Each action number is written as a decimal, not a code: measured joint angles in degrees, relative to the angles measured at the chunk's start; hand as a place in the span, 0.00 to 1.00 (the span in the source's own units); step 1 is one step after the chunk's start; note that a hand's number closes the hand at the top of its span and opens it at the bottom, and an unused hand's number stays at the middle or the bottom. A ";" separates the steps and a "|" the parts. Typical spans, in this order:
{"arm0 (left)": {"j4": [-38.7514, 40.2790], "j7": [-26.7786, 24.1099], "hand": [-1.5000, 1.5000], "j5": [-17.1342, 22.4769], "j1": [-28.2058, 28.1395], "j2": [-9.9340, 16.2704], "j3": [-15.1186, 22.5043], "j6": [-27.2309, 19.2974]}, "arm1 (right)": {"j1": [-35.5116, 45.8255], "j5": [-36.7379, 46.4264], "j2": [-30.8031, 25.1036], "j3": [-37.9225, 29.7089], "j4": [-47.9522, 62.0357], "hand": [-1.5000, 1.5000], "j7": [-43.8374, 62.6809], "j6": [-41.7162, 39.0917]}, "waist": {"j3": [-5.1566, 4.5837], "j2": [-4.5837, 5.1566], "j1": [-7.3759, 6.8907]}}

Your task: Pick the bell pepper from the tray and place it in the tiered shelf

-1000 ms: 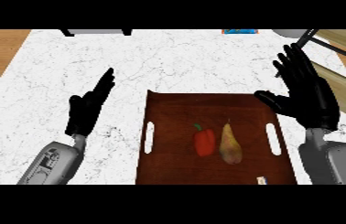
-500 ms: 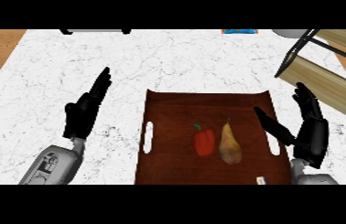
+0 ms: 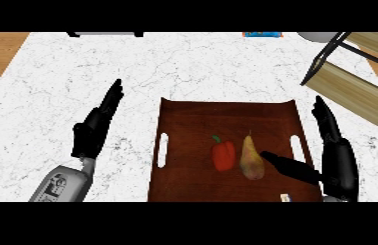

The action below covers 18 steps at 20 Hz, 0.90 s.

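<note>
**Two open hands flank the tray**

Two hands show over the white marbled surface (image 3: 184, 69), and a brown tray (image 3: 221, 119) sits on it as the landmark. Beyond the tray's far right corner stands the shelf (image 3: 347, 76). Left of the tray, the left hand (image 3: 96, 126) rests with fingers straight. The right hand (image 3: 336, 156) is at the tray's right handle, fingers together, thumb beside the pear (image 3: 252, 156). At the tray's middle lies the pepper (image 3: 224, 155), just left of the pear.

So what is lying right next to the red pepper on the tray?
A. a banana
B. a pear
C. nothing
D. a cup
B: a yellow-brown pear lies on the brown tray just to the right of the red pepper.
</note>
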State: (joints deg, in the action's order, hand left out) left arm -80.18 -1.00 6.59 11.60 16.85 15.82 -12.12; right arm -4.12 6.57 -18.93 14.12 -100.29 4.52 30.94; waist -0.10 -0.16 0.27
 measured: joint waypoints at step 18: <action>-1.17 2.25 0.50 -1.55 0.89 -1.09 -0.26 0.88 | 19.48 16.25 -11.83 16.12 -18.44 0.00 56.65 -29.02 | -0.10 0.00 -0.96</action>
State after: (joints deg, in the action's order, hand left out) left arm -81.35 1.25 5.04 12.48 15.76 15.55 -11.24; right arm 15.36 22.83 -30.76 30.24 -118.74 61.16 1.92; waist -0.20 -0.16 -0.70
